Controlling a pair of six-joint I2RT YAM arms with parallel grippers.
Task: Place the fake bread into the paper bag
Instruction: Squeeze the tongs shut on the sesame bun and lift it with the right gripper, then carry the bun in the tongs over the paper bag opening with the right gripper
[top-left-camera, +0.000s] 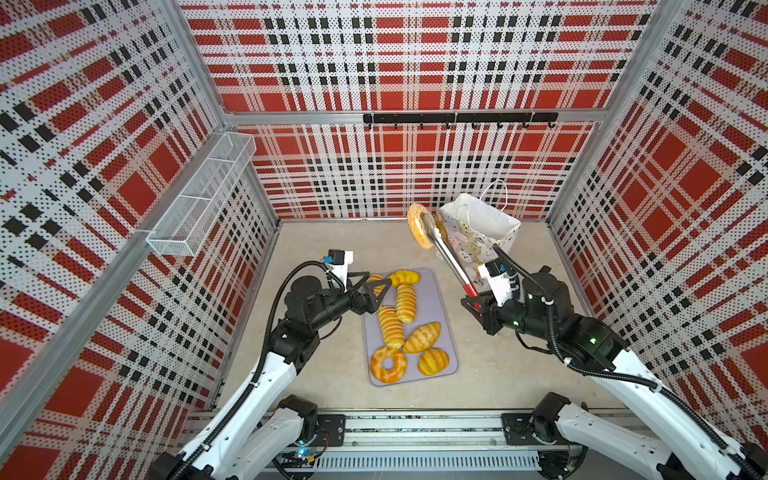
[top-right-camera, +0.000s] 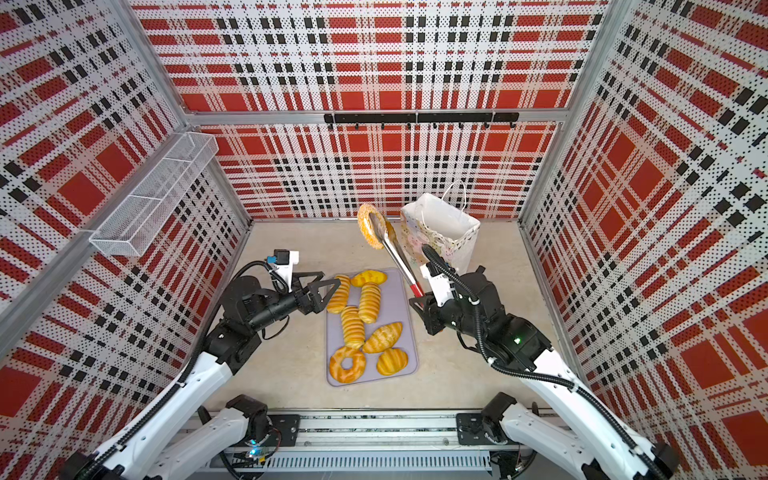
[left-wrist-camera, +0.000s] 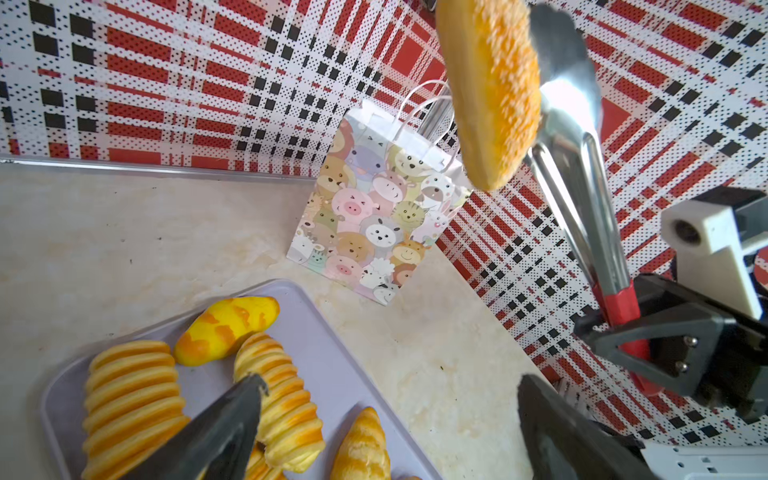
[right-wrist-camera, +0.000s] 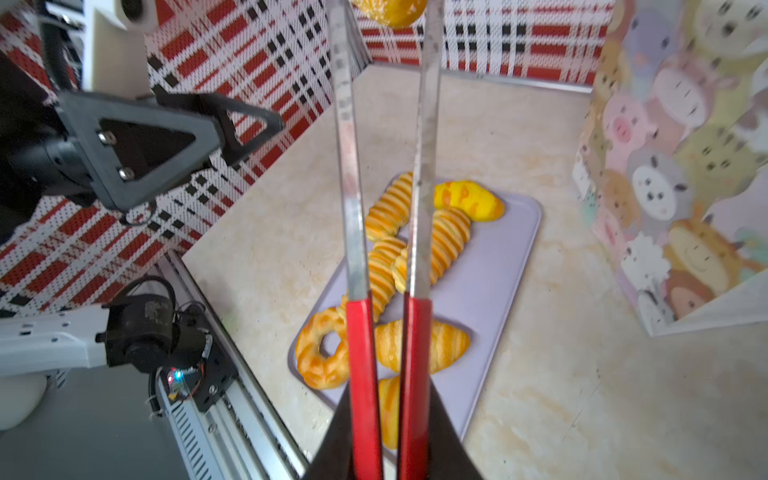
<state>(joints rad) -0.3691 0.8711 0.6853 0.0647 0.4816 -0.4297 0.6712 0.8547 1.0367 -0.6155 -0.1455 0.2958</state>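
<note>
Above the tabletop (top-left-camera: 511, 365), beside the rim of the animal-print paper bag (top-left-camera: 494, 226), the right gripper (top-left-camera: 478, 301) is clenching its jaws on red-handled tongs (top-left-camera: 451, 259), which are pinching a speckled bread ring (top-left-camera: 417, 227). The left gripper (top-left-camera: 380, 278) is hovering with jaws spread wide and empty over the tray (top-left-camera: 428, 297), partly hiding one of seven breads (top-left-camera: 406, 302) lying there. The bag's inside is hard to make out.

Long steel tongs (left-wrist-camera: 582, 187): polished, mirror-bright metal, glossy red plastic handle sleeves (right-wrist-camera: 363, 374); the speckled golden ring bread (left-wrist-camera: 490, 91) looks grainy. Ridged golden rolls (left-wrist-camera: 133, 386) are smooth and glossy on a matt lavender-grey tray (left-wrist-camera: 332, 365). At the tray's 1 o'clock in a top view, the animal-printed paper bag (top-left-camera: 486, 220) is smooth paper.
</note>
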